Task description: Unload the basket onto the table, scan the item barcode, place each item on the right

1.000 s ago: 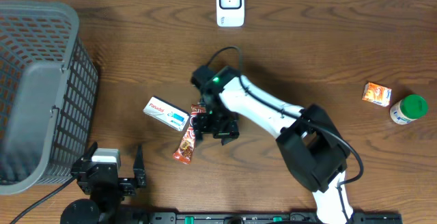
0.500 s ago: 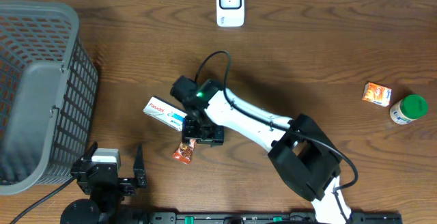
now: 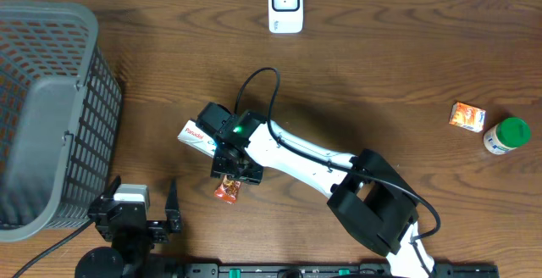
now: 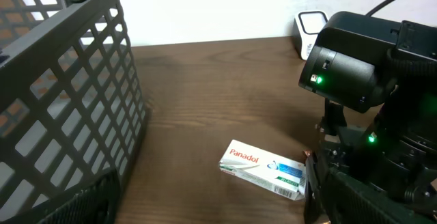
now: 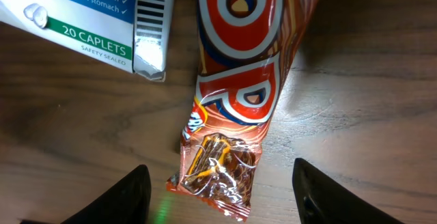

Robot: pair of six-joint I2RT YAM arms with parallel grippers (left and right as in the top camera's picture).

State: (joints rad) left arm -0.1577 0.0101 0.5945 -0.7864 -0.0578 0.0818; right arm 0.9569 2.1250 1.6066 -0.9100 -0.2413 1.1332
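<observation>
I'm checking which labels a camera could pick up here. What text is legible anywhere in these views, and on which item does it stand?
"Panadol": top of the white box, left wrist view.
"20 CAPLETS", "SAFETY SEALED": green band on that box, right wrist view.
"pain and fever", "Gentle on stomach": same box, partly cropped.
Large "P": snack wrapper; its small logo is blurred.
Print on the orange carton and green-lidded bottle: too small to read.

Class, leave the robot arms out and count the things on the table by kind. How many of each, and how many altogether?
Boxes: 2 (medicine box, orange box)
Snack bar: 1
Bottle: 1
Basket: 1
Scanner: 1
Total: 6
</observation>
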